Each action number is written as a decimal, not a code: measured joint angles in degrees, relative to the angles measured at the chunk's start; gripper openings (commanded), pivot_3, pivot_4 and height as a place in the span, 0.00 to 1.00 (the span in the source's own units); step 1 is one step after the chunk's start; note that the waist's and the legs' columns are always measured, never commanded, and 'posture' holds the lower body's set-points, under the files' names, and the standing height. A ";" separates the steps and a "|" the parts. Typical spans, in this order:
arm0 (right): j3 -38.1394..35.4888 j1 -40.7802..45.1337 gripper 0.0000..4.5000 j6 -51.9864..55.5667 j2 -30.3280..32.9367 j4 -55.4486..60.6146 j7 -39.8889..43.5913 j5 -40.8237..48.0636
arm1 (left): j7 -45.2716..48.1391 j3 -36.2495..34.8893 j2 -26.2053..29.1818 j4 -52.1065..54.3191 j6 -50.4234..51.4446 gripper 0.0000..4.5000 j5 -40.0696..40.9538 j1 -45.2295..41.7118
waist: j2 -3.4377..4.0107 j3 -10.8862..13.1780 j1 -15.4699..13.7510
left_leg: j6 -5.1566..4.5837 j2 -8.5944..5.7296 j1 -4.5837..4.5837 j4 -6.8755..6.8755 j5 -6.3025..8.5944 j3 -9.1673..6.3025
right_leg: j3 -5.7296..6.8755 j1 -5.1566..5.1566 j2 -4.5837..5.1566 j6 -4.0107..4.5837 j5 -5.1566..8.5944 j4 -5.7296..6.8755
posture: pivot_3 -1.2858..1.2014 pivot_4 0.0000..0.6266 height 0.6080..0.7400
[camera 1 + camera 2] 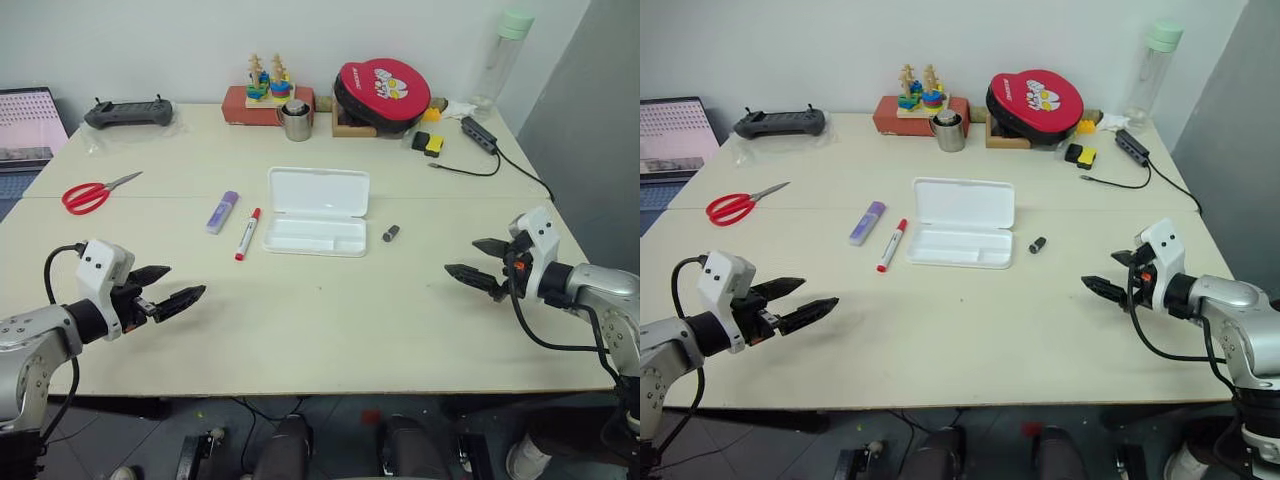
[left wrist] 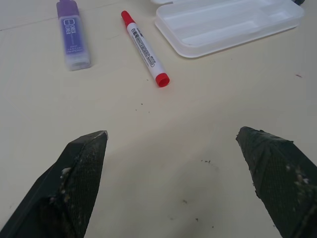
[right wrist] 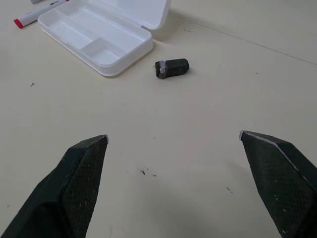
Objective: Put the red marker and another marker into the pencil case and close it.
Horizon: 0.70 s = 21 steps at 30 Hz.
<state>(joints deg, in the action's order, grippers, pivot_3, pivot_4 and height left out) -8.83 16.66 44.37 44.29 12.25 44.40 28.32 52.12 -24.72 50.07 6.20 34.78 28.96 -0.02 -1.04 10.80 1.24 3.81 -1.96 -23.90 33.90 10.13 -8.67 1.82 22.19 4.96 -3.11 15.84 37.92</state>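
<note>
White pencil case (image 1: 317, 211) at mid-table (image 1: 330, 330), lying open, lid half flat toward the far side, tray half nearer with empty compartments. Red marker (image 1: 247, 234) just left of the case, apart from it, red cap pointing toward the far edge. Purple marker (image 1: 222, 212) a little further left, beside the red one without touching. Small dark grey cylinder (image 1: 390, 233) just right of the case. Red-handled scissors (image 1: 93, 194) well off to the left. Along the far edge: black controller (image 1: 128, 113), wooden stacking toy (image 1: 268, 80) on a red box, metal cup (image 1: 296, 120), round red pouch (image 1: 382, 94), clear bottle (image 1: 503, 55) with green cap, cable hub (image 1: 479, 134).

Left gripper (image 1: 168, 287) hovering over the near left of the table, fingers spread wide, holding nothing. Right gripper (image 1: 480, 262) over the near right, fingers likewise wide apart and empty, well apart from the case.
</note>
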 measured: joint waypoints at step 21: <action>1.04 0.63 1.00 0.10 -0.01 -0.06 0.84 -0.03 | -0.05 0.25 0.42 -1.27 -0.01 1.00 -0.10 -0.70 | 0.00 0.00 0.27 | -0.05 0.69 0.01 0.02 0.01 1.09 | 0.01 0.02 -0.09 -0.14 -0.05 0.01 | 0.52 0.24 1.00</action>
<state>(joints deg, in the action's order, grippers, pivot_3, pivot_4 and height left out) -7.78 17.28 44.47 44.28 12.19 45.24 28.30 52.07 -24.47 50.49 4.93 34.77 28.86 -0.71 -1.04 10.80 1.51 3.76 -1.27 -23.89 33.92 10.15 -7.58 1.83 22.21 4.87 -3.25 15.80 37.92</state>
